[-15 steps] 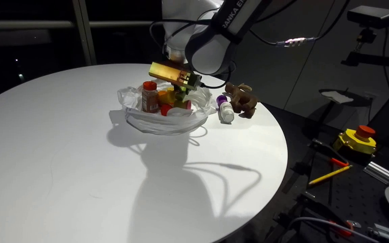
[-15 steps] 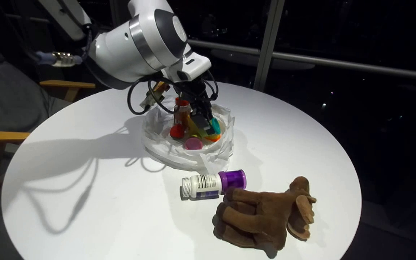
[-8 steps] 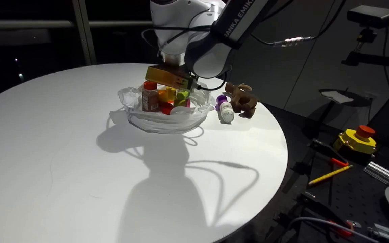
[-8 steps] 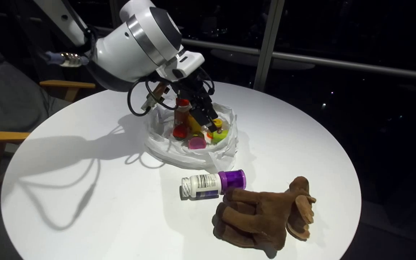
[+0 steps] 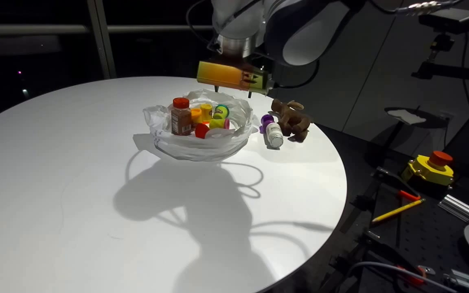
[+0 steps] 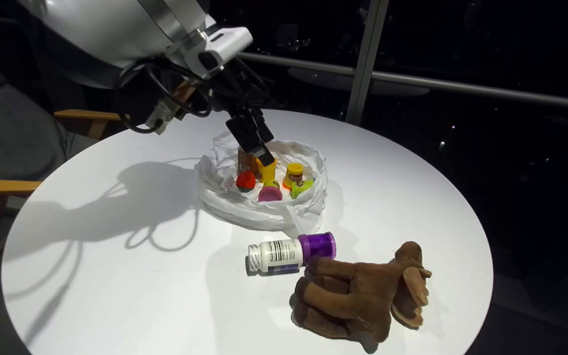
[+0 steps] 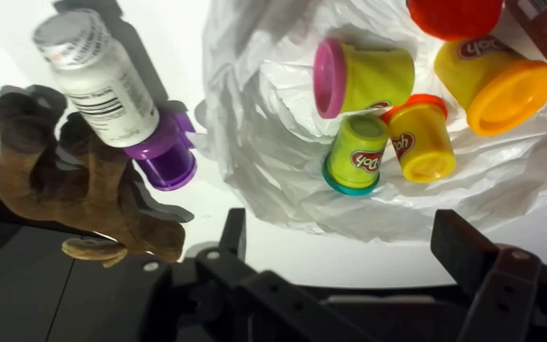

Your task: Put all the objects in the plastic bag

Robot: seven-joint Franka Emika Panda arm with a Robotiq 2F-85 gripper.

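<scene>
The whitish plastic bag lies spread like a bowl on the table. Inside it are a red-lidded jar, a red round piece, and several tubs, among them a green one with a teal lid lying beside a yellow one. Outside the bag, a white bottle lies end to end with a purple piece, close to the brown plush toy. Above the bag's rim in the wrist view, my gripper stands wide open, nothing between its fingers.
The round white table carries everything. Its edge runs just beyond the plush toy. Off the table are a yellow-and-red button box and a pencil. A chair armrest stands close to the table's edge.
The jaws have opened and let go of the green tub with the teal lid, which now lies in the bag. My gripper has risen and drawn back from the tubs.
</scene>
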